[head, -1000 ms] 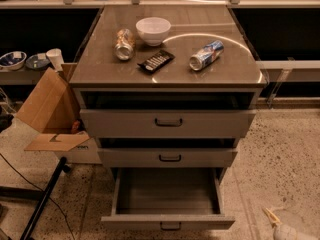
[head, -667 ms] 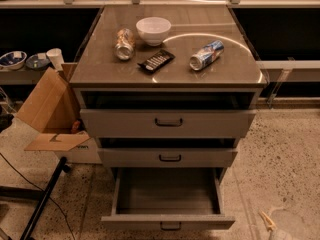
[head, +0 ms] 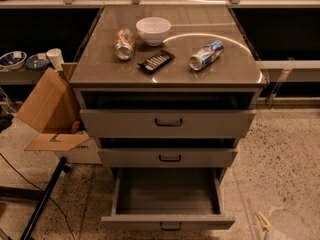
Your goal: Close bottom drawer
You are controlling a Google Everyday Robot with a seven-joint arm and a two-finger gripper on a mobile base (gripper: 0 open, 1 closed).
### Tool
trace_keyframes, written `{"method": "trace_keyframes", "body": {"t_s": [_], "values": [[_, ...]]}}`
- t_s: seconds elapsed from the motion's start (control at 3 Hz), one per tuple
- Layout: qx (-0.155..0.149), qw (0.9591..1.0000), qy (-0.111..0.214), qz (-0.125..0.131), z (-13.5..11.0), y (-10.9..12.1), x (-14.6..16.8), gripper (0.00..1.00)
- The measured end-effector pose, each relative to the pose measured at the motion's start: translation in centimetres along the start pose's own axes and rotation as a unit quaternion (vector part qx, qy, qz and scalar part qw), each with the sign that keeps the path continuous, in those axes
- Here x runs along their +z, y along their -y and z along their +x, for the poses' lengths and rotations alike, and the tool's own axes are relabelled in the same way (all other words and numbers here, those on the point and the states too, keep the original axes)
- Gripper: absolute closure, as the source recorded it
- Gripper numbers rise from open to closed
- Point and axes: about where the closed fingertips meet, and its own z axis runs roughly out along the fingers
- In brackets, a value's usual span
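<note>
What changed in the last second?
The gripper, low at the frame's bottom right beside the bottom drawer, edged slightly left toward the drawer front. It has not touched it. The drawer stays pulled out, the middle drawer as before, and the bowl and black snack bar on top are unmoved.

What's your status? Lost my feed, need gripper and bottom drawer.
Gripper low at bottom right, apart from bottom drawer. Drawer pulled out, not closed. Cardboard box at left, clear of it.
</note>
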Motion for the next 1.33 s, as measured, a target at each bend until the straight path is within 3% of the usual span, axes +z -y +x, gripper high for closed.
{"method": "trace_keyframes", "body": {"t_s": [0.67, 1.33], "values": [[-0.009, 0.9997, 0.022, 0.012, 0.9, -0.5, 3.8, 0.0], [-0.002, 0.997, 0.06, 0.048, 0.0, 2.9, 6.5, 0.0]]}}
